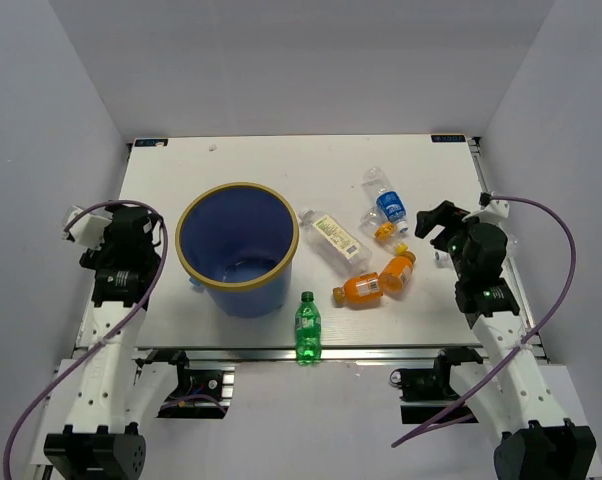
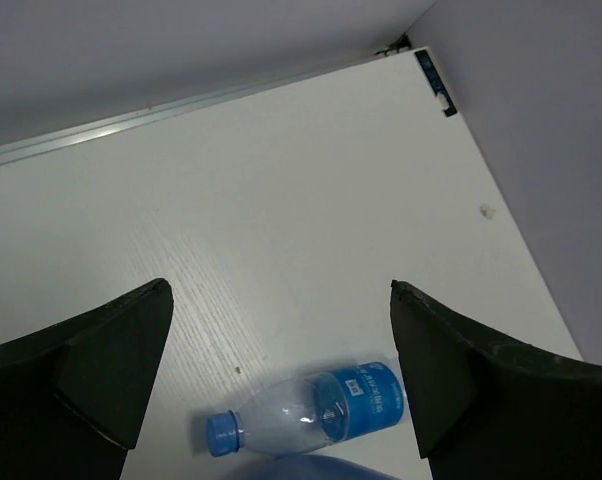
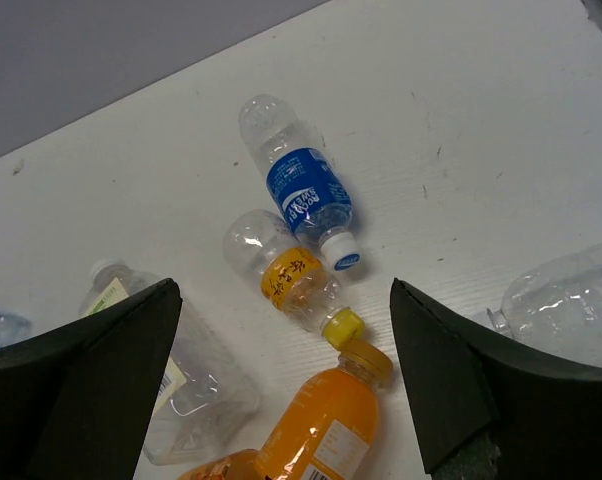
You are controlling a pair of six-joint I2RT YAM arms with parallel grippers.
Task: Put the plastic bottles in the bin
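- Top external: plastic bottles [image 1: 366, 288] sit on the table [image 1: 181, 170] just right of the bin [image 1: 246, 298], green one [image 1: 307, 327] by the near edge.
- left gripper [image 2: 279, 290] and right gripper [image 3: 286, 288] both spread wide, gripping nothing.

Left gripper [image 2: 281, 290]: fingers wide apart, holding nothing. Below it, white table [image 2: 281, 180]. Clear bottle [image 2: 316, 410] with blue label lies on its side near the bottom edge, blue cap [image 2: 221, 432] pointing left. Sticker [image 2: 436, 85] at the table's far right corner; grey walls beyond
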